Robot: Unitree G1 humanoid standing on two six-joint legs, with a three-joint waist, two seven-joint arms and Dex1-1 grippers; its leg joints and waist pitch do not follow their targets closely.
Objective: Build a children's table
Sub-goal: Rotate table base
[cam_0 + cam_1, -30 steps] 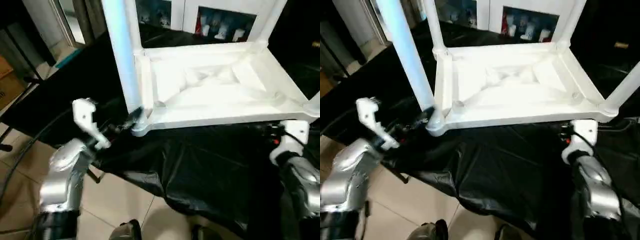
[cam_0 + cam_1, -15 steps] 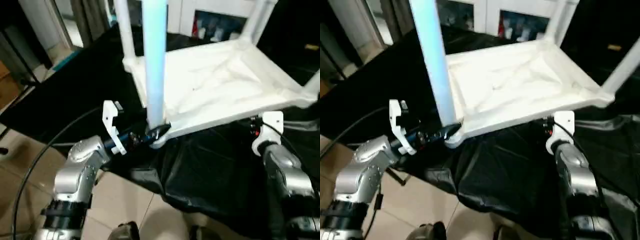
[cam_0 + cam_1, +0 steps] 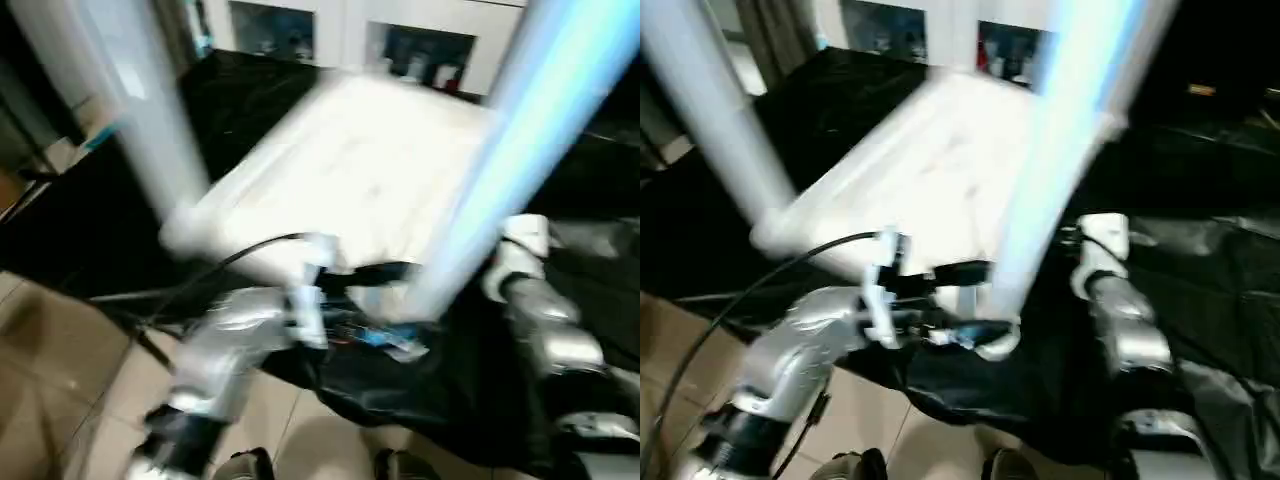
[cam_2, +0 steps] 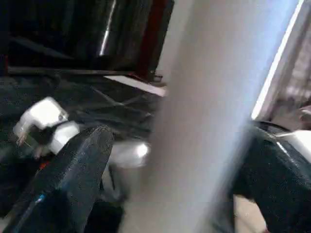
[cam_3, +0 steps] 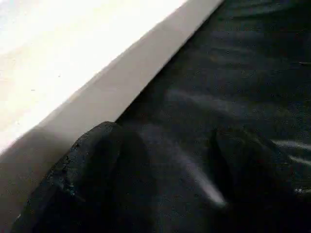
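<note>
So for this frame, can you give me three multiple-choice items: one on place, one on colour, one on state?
1. The left gripper is at:
A. a white leg
B. a cabinet door
C. the floor
2. The cloth under the table is:
A. red
B. black
C. white
3. The right gripper is:
A. shut on a leg
B. shut on a cable
C. open

Answers:
1 A: the left gripper has the leg between its fingers.
2 B: the cloth is black.
3 C: the right gripper shows only cloth in its gap.
</note>
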